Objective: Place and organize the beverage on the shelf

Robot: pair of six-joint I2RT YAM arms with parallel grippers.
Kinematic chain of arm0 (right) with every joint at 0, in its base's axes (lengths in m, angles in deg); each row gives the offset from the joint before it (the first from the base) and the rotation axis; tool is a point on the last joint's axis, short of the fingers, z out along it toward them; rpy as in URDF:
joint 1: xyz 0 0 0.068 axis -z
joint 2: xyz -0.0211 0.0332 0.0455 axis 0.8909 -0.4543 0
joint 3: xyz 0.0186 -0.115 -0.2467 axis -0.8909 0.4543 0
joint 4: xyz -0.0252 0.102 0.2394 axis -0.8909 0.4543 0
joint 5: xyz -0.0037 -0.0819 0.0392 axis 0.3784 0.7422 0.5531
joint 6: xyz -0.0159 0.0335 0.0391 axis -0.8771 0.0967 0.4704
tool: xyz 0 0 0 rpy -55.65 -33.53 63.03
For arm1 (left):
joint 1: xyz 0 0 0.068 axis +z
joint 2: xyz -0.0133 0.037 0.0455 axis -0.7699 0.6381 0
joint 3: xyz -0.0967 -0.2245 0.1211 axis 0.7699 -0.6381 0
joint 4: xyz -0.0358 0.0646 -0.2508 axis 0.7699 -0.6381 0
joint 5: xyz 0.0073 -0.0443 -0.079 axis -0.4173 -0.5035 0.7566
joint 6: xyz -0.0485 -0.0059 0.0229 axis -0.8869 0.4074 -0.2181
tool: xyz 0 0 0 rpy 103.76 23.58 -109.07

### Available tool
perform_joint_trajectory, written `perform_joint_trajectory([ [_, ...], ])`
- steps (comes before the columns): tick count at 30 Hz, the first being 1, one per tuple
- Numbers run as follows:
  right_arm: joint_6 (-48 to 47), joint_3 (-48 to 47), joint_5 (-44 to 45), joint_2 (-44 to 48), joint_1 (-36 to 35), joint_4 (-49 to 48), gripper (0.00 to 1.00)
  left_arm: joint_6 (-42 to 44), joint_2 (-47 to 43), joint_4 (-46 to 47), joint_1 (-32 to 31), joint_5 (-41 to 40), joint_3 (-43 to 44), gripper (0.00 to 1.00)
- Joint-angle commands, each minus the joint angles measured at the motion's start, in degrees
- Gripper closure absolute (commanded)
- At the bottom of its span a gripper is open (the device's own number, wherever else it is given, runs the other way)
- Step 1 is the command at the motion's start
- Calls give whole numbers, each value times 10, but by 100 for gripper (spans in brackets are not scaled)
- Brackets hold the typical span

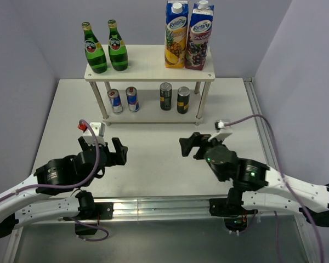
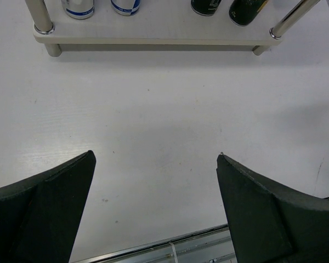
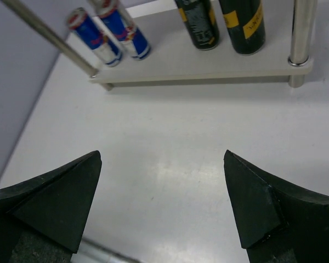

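Note:
The shelf [image 1: 148, 70] stands at the back of the table. Two green bottles [image 1: 95, 49] [image 1: 118, 46] stand on its top board at the left. Two blue-silver cans [image 1: 115, 101] [image 1: 132, 99] and two dark cans [image 1: 165, 96] [image 1: 183, 99] stand on the lower board [image 1: 153, 116]. My left gripper [image 1: 105, 153] is open and empty over the table in front of the shelf. My right gripper [image 1: 191, 145] is open and empty, also in front of the shelf. The blue-silver cans [image 3: 114, 28] and dark cans [image 3: 219, 22] show in the right wrist view. The lower board [image 2: 153, 39] shows in the left wrist view.
Two tall juice cartons [image 1: 176, 35] [image 1: 199, 37] stand on the top board at the right. Grey walls close in the table at the back and sides. A metal rail [image 1: 164, 205] runs along the near edge between the arm bases.

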Motion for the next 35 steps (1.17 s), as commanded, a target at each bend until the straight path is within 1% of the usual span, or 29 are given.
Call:
perform_joint_trajectory([
  [1,16,-41,9,73,-36,128,0,30,-12,11,-4,-12,13,1],
  [3,10,-41,-16,112,-48,135,0,46,-36,38,-3,-4,4,1],
  [7,5,-27,-25,151,-49,139,0,44,-59,37,-3,-9,-2,1],
  [10,4,-23,-30,151,-50,135,0,50,-60,43,-3,-4,-3,1],
  [17,7,-8,-17,147,-50,127,0,45,-28,31,-3,-9,0,1],
  [32,-12,5,5,165,-50,115,0,36,-29,25,-3,-23,0,1],
  [35,-33,11,9,169,-50,100,0,34,-29,23,-3,-23,-1,1],
])
